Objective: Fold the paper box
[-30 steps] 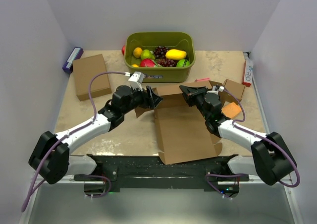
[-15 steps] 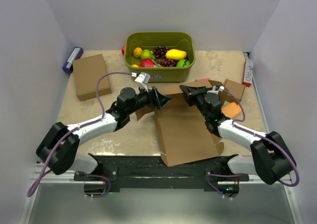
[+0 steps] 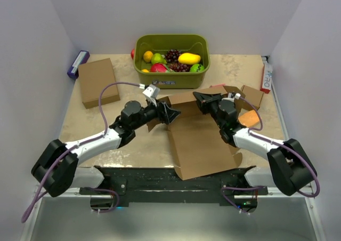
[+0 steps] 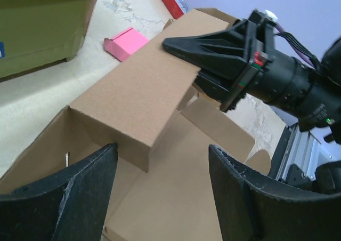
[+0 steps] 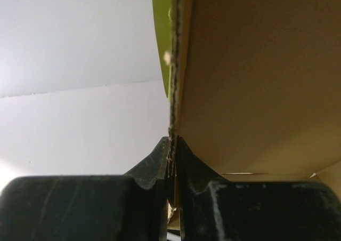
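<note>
The paper box [image 3: 200, 139] is a brown die-cut cardboard mailer lying mostly flat at the table's middle, its far panel [image 3: 181, 97] raised. My right gripper [image 3: 201, 98] is shut on the right end of that raised panel; in the right wrist view its jaws pinch the panel's edge [image 5: 173, 91]. My left gripper [image 3: 171, 113] is open and empty, just left of the raised panel. In the left wrist view its fingers [image 4: 80, 187] straddle the box's inner floor [image 4: 170, 198], with the raised panel [image 4: 138, 97] ahead and the right gripper [image 4: 213, 43] beyond.
A green bin [image 3: 171, 61] of toy fruit stands at the back. A flat cardboard rectangle [image 3: 98, 82] lies at the back left, beside a purple item [image 3: 78, 64]. A small cardboard cube [image 3: 250, 97], an orange piece [image 3: 248, 117] and a red-white package [image 3: 265, 77] sit at the right.
My left gripper moved right towards the raised panel, then drew slightly back and down. My right gripper has held its grip on the panel without moving.
</note>
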`<state>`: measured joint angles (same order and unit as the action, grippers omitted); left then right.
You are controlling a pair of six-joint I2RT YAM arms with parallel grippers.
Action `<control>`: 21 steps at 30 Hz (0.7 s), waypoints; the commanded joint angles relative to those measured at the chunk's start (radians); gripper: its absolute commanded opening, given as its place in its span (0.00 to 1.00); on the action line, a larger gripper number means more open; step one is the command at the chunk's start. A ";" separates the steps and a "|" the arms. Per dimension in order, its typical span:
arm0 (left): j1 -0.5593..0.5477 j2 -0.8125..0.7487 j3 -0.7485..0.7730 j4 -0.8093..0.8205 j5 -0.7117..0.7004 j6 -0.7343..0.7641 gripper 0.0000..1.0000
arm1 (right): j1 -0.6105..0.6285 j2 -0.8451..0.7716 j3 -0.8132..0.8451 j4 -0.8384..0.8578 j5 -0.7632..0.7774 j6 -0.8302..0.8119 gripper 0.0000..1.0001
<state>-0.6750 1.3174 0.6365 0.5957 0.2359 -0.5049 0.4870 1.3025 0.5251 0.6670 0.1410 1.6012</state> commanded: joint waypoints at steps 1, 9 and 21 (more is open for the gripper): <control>-0.029 -0.089 -0.057 -0.010 0.043 0.127 0.73 | 0.002 0.018 0.012 0.020 0.046 0.005 0.11; -0.150 -0.109 -0.149 0.035 0.123 0.204 0.68 | 0.002 0.017 0.010 0.014 0.055 0.008 0.11; -0.259 -0.011 -0.267 0.081 0.056 0.171 0.45 | 0.002 -0.025 0.012 -0.026 0.078 -0.004 0.11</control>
<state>-0.9089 1.2793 0.4114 0.6075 0.3279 -0.3298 0.4873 1.3037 0.5251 0.6487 0.1673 1.6070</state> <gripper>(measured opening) 0.453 0.112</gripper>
